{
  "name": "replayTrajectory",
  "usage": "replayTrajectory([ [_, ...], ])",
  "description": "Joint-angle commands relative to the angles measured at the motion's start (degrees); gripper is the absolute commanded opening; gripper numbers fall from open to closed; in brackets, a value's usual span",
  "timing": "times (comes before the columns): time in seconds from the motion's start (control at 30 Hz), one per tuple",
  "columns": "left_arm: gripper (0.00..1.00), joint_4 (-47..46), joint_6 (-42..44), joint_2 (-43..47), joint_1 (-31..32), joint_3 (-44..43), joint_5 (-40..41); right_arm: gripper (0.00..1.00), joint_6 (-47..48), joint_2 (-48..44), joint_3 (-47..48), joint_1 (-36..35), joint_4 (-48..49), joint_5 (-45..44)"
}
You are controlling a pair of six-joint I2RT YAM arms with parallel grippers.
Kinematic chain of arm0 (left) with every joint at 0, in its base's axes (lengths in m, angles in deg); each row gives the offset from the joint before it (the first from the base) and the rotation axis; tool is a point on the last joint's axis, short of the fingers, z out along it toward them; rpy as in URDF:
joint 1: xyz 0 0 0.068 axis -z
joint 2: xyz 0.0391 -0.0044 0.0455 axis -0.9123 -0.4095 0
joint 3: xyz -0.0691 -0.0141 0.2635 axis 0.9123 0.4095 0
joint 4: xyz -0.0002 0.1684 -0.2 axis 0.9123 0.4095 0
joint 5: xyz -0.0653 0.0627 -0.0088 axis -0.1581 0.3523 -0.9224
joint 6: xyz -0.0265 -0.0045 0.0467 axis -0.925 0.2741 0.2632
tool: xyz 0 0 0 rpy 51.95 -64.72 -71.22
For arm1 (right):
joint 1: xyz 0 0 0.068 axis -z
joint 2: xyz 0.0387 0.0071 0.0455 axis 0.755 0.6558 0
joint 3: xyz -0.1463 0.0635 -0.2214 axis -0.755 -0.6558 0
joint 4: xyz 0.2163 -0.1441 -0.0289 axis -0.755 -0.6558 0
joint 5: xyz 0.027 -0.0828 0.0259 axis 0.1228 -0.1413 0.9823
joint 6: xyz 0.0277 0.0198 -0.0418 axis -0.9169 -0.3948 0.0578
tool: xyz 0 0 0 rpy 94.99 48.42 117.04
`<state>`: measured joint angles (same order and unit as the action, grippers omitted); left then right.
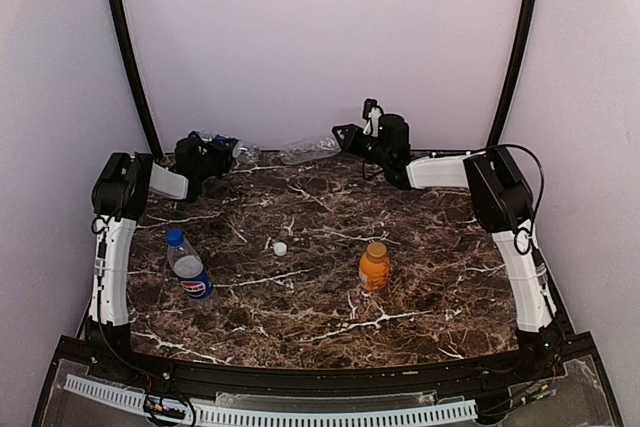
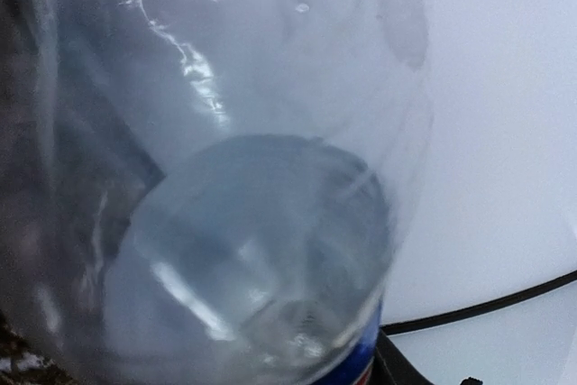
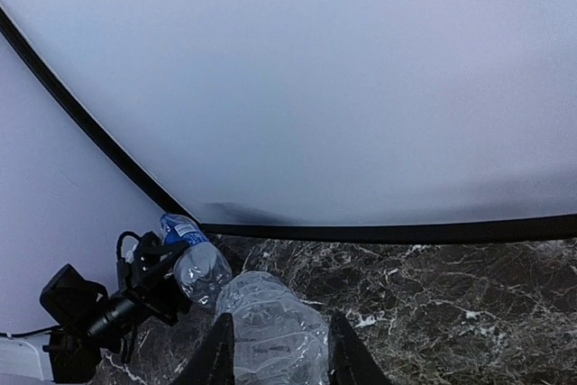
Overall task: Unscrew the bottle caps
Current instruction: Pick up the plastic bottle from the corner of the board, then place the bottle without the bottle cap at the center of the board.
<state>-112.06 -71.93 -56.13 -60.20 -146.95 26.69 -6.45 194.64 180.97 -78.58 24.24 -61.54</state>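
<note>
Right claw (image 3: 278, 322): closed on the clear bottle (image 3: 270, 342), one finger (image 3: 216, 358) pressed against each side. It sits well behind the orange bottle (image 1: 374, 271), at the back edge of the table (image 1: 300, 202).
Clear bottle: crumpled and unlabelled, held nearly level in the air. It looks empty, and its neck end is too small to make out.
Left claw (image 1: 208, 155): clamped on the blue-label bottle (image 3: 195, 266), well behind and far to the left of the orange bottle, at the back left corner.
Blue-label bottle: see-through and tilted, so close that it fills the left wrist view. I cannot tell whether anything is in it.
White cap (image 1: 280, 247): off its bottle and lying alone on the table. It is to the left of the orange bottle, between that and the Pepsi bottle (image 1: 190, 269).
Orange cap (image 1: 376, 246): screwed on top of the orange bottle.
Orange bottle: short and upright, orange all over. I cannot tell liquid from plastic.
Pepsi bottle: upright, well to the left of the orange bottle, clear above its label.
Blue cap (image 1: 175, 237): on top of the Pepsi bottle.
</note>
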Motion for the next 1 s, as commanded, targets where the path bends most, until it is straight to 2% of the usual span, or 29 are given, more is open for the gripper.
replayTrajectory([
  [0.0, 0.48, 1.4, 11.9, 11.4, -0.6, 3.8, -1.5, 0.0, 3.2, -6.5, -3.3, 0.0, 1.0, -0.7],
  [0.17, 0.47, 7.1, 21.1, 19.1, -0.9, 6.8, -1.8, 0.0, 8.3, -12.7, -6.2, 0.1, -5.5, -2.2],
  [0.4, 0.47, 18.5, 36.6, 30.0, -0.7, 7.9, -0.4, 0.0, 18.5, -23.2, -5.7, 0.2, -25.1, -4.7],
  [0.6, 0.47, 27.3, 46.3, 41.4, 0.8, 11.1, 1.1, 0.0, 24.1, -30.5, -5.5, -0.1, -39.4, -5.1],
  [0.77, 0.47, 33.6, 54.4, 48.4, 4.5, 14.8, 6.3, 0.0, 27.8, -33.4, -4.9, -0.4, -47.7, -4.8],
  [0.97, 0.46, 40.1, 60.2, 56.3, 8.8, 17.6, 10.6, 0.0, 34.8, -33.4, 2.4, -1.8, -62.5, -6.5],
])
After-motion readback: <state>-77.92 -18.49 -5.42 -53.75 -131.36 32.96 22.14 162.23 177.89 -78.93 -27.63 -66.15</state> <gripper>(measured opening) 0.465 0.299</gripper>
